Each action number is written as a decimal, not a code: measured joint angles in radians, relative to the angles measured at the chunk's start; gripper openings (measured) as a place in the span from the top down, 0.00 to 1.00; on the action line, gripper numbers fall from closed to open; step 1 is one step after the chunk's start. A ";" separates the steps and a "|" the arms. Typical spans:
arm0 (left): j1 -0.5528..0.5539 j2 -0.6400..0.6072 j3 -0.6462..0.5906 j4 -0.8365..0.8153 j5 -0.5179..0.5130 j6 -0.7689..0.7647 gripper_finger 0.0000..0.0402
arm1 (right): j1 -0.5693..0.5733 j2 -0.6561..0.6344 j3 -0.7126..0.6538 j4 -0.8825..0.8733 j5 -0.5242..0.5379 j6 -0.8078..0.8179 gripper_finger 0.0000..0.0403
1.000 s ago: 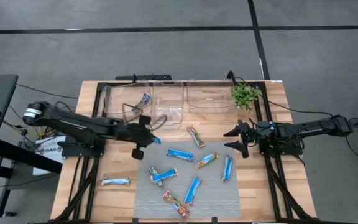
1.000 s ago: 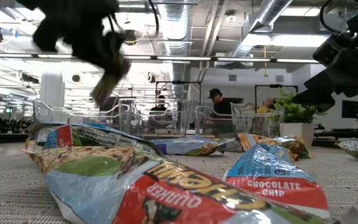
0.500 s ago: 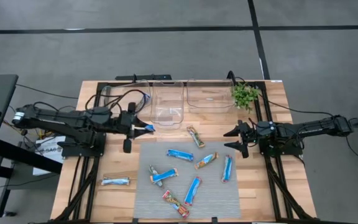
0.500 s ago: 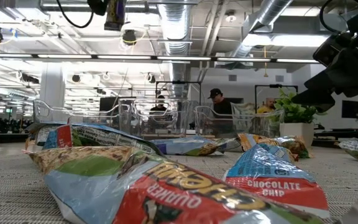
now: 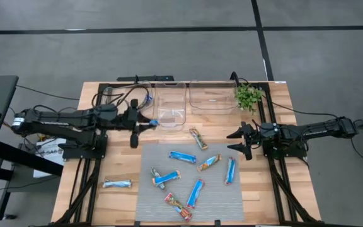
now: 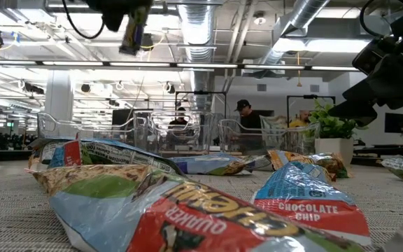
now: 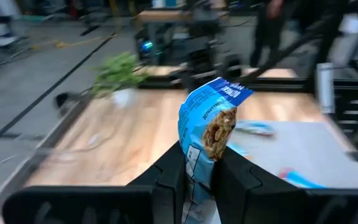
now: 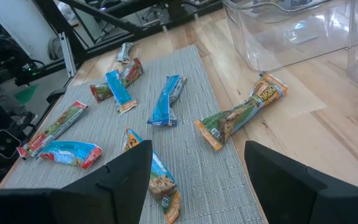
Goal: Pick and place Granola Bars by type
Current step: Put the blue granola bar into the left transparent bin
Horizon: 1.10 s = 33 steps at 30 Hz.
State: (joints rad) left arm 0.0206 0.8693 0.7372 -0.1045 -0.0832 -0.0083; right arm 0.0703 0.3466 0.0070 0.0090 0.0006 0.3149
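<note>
Currently mid-carry: left gripper (image 5: 149, 122) clamped on blue granola bar (image 7: 210, 127), held above table beside clear bins (image 5: 171, 104). Next: move over matching bin, release. Right gripper (image 5: 239, 141) waits, fingers apart, near mat edge. Other bars (image 5: 183, 156) lie on grey mat (image 5: 225, 195), wooden table (image 5: 90, 170). Office bkgd, people distant.

Low view: nearest bar wrapper (image 6: 187, 217) reads "QUAKER" and "CHEWY", upside down. Bar wrapper beside it (image 6: 313, 203) reads "CHOCOLATE CHIP". Left wrist view: print on held blue bar (image 7: 207, 130) too blurred to read. Nothing else legible.
</note>
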 joint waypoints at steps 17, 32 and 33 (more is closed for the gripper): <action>0.638 0.034 0.000 0.008 -0.120 0.001 0.86 | 0.000 0.000 0.000 0.002 0.000 0.000 0.38; 0.730 0.050 0.000 -0.069 -0.133 -0.039 0.86 | 0.000 0.000 0.000 0.002 0.000 0.000 0.38; 0.730 0.059 0.000 -0.097 -0.124 -0.039 0.86 | 0.000 0.000 0.000 0.002 0.000 0.000 0.38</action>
State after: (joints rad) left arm 0.7502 0.9278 0.7376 -0.2013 -0.2071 -0.0472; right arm 0.0700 0.3466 0.0071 0.0109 0.0006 0.3149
